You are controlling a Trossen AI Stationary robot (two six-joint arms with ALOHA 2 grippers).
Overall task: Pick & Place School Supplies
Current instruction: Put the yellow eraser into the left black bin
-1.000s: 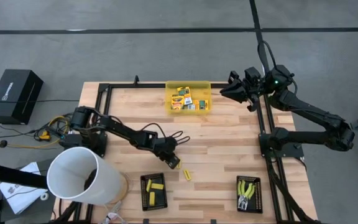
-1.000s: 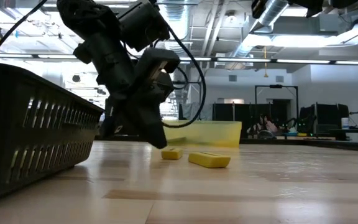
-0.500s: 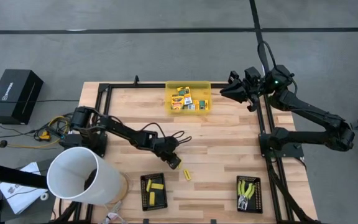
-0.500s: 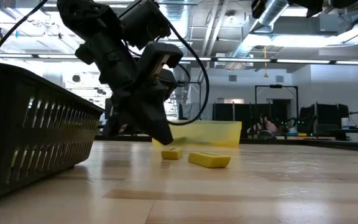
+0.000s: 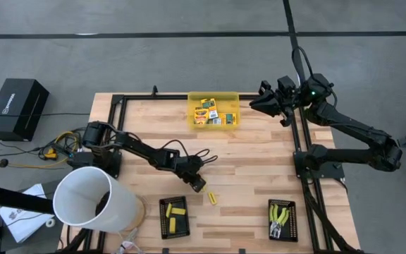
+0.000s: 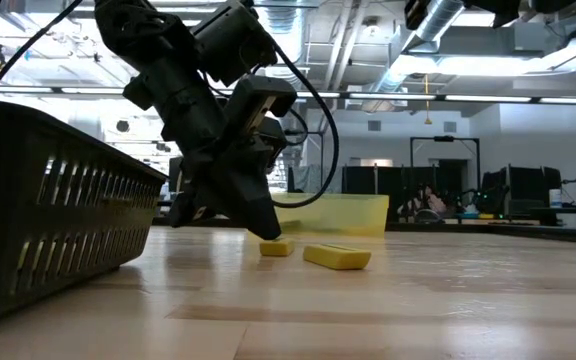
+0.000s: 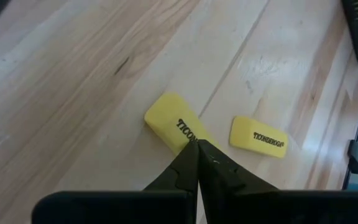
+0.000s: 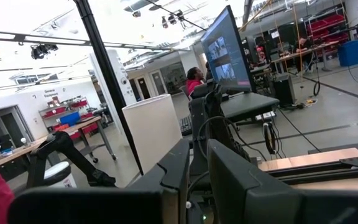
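On the left side of the wooden table (image 5: 259, 169) the left gripper (image 5: 197, 185) reaches down with its fingers pressed together, holding nothing. In the left wrist view the closed tips touch the top of one yellow stick (image 7: 176, 127), covering its near end; a second yellow stick (image 7: 258, 136) lies just beside it, apart from the tips. From above only one loose stick (image 5: 212, 199) shows clearly, just right of the gripper; the other is hidden under the fingers. Near the front edge, left of centre, a black tray (image 5: 174, 216) holds more yellow sticks. At the far middle of the table the translucent yellow bin (image 5: 213, 111) holds the small printed boxes (image 5: 205, 113), too small to count. Farther right, near the front edge, a second black tray (image 5: 282, 219) holds the yellow-green handled tools (image 5: 280, 215). At the far right edge the right gripper (image 5: 254, 104) hangs above the frame, well apart from all supplies, its fingers a narrow gap apart and empty in its wrist view.
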